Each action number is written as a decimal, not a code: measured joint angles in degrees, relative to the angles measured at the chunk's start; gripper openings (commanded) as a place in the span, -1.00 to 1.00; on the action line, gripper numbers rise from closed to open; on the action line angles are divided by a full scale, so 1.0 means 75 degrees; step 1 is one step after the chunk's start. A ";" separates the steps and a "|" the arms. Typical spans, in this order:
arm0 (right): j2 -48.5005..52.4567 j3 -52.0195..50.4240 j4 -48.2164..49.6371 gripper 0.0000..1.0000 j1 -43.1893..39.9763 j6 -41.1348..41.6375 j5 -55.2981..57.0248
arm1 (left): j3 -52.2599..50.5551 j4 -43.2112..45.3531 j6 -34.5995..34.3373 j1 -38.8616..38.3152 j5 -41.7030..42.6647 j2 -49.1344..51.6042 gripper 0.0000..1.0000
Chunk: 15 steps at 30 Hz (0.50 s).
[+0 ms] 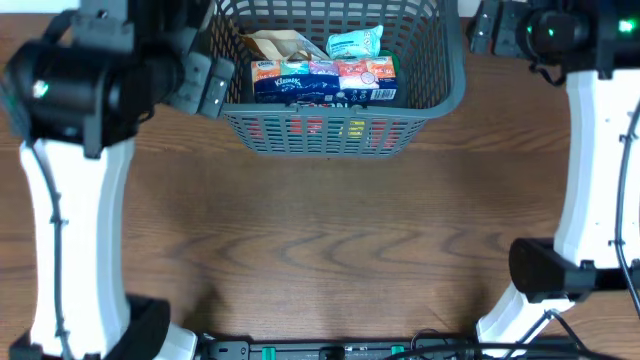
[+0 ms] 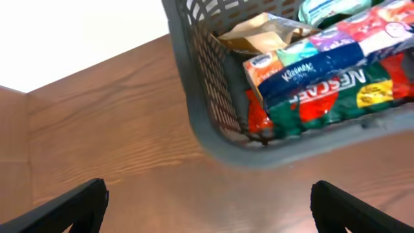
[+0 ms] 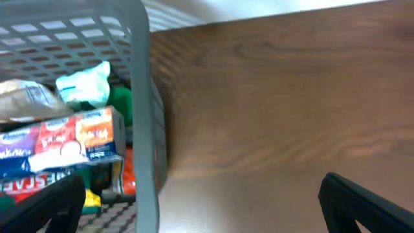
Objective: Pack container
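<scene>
Nearest the bases, the worktop [image 1: 320, 250] is bare wood, and no loose packet shows on it in any view. Further out, the left arm [image 1: 75, 200] and right arm [image 1: 595, 180] reach forward, one on each side. Both sets of jaws stand wide open and empty, the left pair framing only wood in its own wrist view, the right pair the container's wall as well as wood.

Beyond them, at the far middle of the worktop, sits the container [image 1: 300, 140]. Its long axis runs left to right, across the line between the two arms. From the left jaws it lies ahead and to the right, with its near-left corner just beside them. From the right jaws it lies ahead and to the left, with its right wall close by. The left jaws look slightly nearer, though the margin is small.

Inside, a tissue pack [image 1: 295, 75] lies along that long axis on top of a coffee pack [image 2: 336, 97]. A brown bag [image 1: 275, 42] and a pale packet [image 1: 355, 42] sit behind them, toward the far wall.

With everything visible already in the container, the packing looks close to finished. Any coming move would probably draw both arms back, away from the container.
</scene>
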 measured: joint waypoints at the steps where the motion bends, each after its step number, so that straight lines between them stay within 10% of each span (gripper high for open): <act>1: -0.0122 0.0000 -0.0108 0.99 0.0000 0.0032 0.0038 | -0.0128 -0.0009 -0.0023 0.0000 0.0003 -0.0157 0.97; 15: -0.1903 -0.0947 -0.0883 0.98 0.0676 0.0629 0.0915 | -0.5351 0.2008 -0.0114 0.0000 0.0122 -0.2774 0.97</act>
